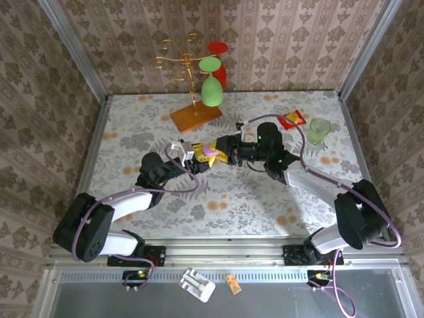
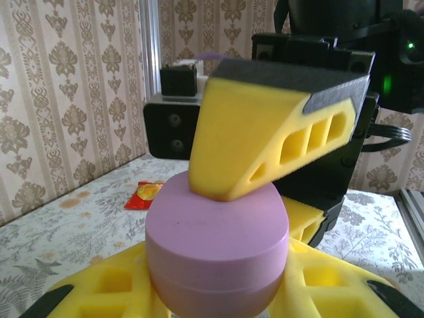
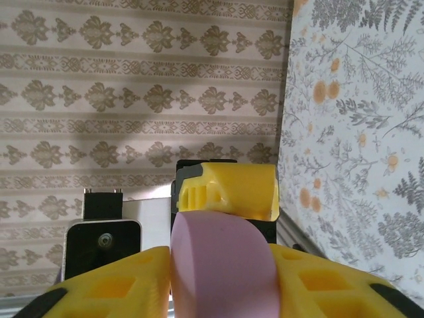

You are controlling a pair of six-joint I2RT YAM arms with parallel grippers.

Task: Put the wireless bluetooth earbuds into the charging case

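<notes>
Floral-patterned table (image 1: 225, 199), as you face it: at 11 o'clock, a gold rack on a wooden base (image 1: 195, 118); at 1 o'clock, a red-and-yellow packet (image 1: 291, 119); at 2 o'clock, just beside it, a green cup (image 1: 319, 130)

Glossy pinkish-lilac egg-shaped plastic case (image 2: 218, 225), plain and unpatterned, between the yellow pads (image 2: 112, 285) of the left gripper (image 2: 215, 265). Same yellow on the fingers (image 2: 265, 139) of the right gripper (image 3: 218, 255), black housings behind. Beneath both, white tabletop (image 1: 265, 192) printed with grey foliage and orange blooms. Past the right gripper, red-and-yellow foil packet (image 1: 291, 119) and translucent green cup (image 1: 318, 130). Beige damask wallpaper (image 1: 278, 40) all round.
</notes>
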